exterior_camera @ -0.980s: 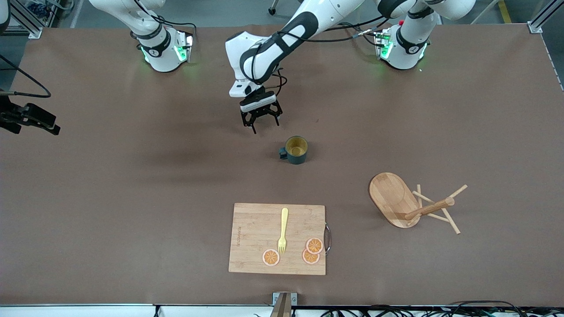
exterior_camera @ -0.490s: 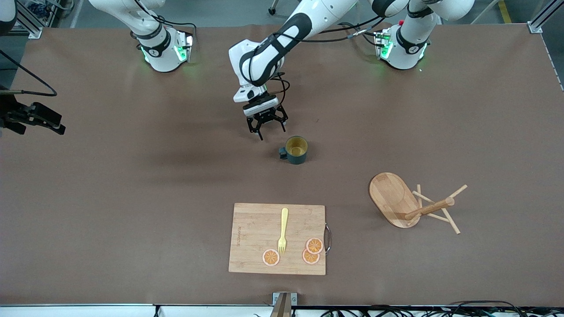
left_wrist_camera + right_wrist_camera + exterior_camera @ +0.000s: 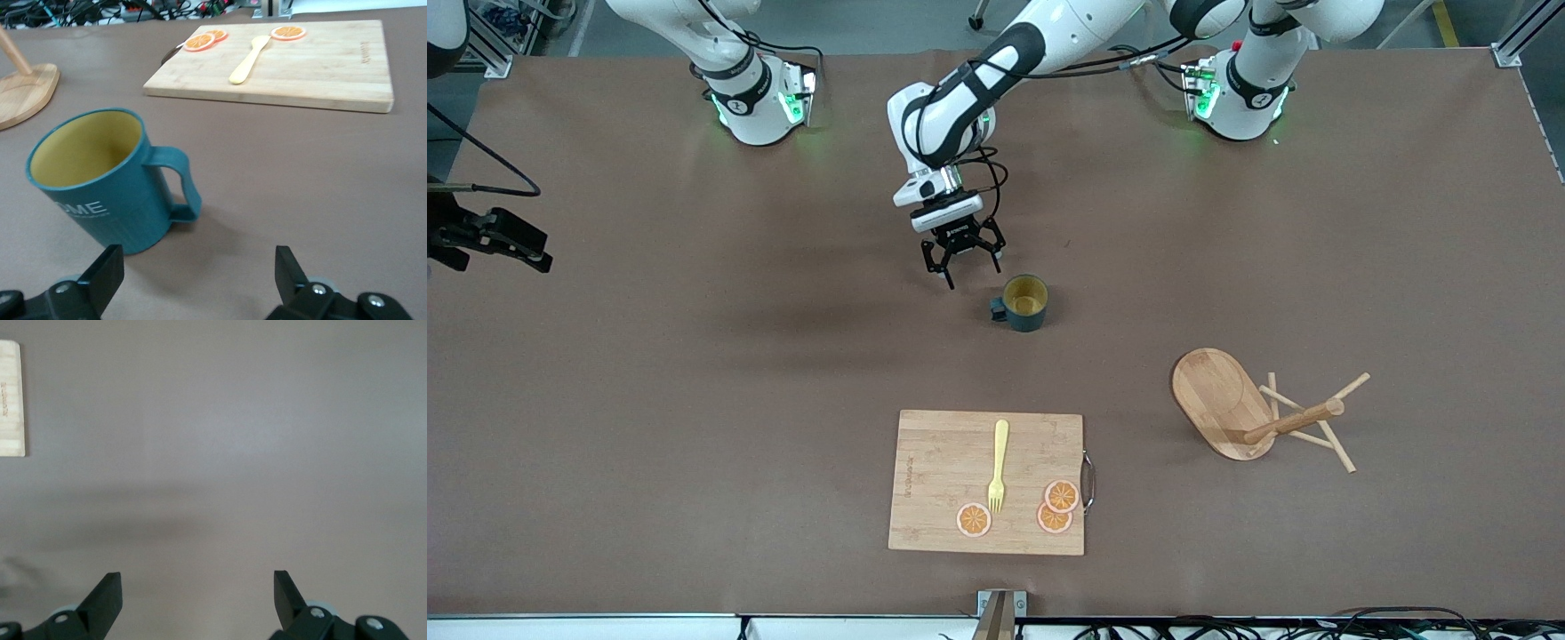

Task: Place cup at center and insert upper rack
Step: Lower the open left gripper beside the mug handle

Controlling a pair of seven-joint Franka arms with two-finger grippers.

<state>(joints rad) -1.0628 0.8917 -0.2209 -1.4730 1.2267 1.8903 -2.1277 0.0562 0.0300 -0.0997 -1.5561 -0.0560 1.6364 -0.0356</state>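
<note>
The cup (image 3: 1024, 302), dark teal with a mustard-yellow inside, stands upright near the middle of the table, its handle toward the right arm's end. In the left wrist view the cup (image 3: 100, 180) sits just ahead of one finger, not between the jaws. My left gripper (image 3: 971, 272) hangs open and low beside it, holding nothing (image 3: 197, 263). The upper rack (image 3: 1227, 404), a bamboo mug tree, stands upright on its base toward the left arm's end, nearer the camera than the cup. My right gripper (image 3: 534, 253) waits open over the right arm's end of the table (image 3: 197, 587).
A bamboo cutting board (image 3: 987, 480) lies near the table's front edge, carrying a yellow fork (image 3: 998, 462) and three orange slices (image 3: 1055, 507). The left wrist view shows the board (image 3: 287, 60) past the cup and the rack's base (image 3: 23, 93).
My left gripper has moved closer to the cup, still open. The right gripper has barely shifted. Cup and rack have not moved.
</note>
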